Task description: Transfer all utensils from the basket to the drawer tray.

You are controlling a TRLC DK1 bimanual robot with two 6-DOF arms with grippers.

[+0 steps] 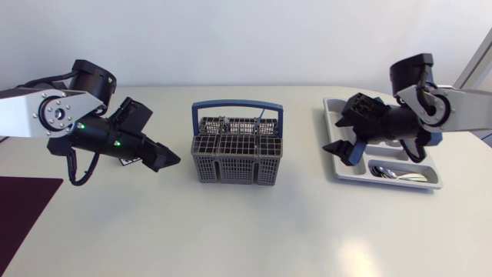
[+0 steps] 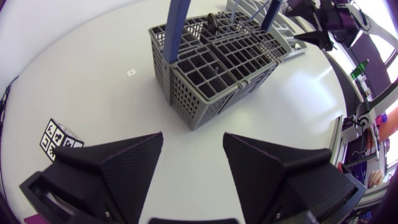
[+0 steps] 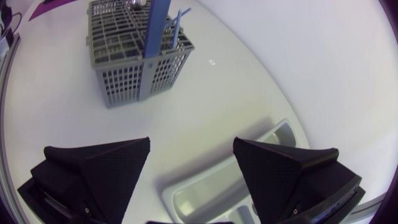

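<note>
Gaping wide and empty, left gripper before the basket, right gripper above the drawer tray.

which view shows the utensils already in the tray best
The head view: the utensils lie in the near compartment of the tray. The right wrist view shows only bare tray compartments; the left wrist view only a tray edge behind the basket.

One grey slotted plastic basket with blue handle, one grey plastic compartment tray, perhaps two steel spoons.
</note>
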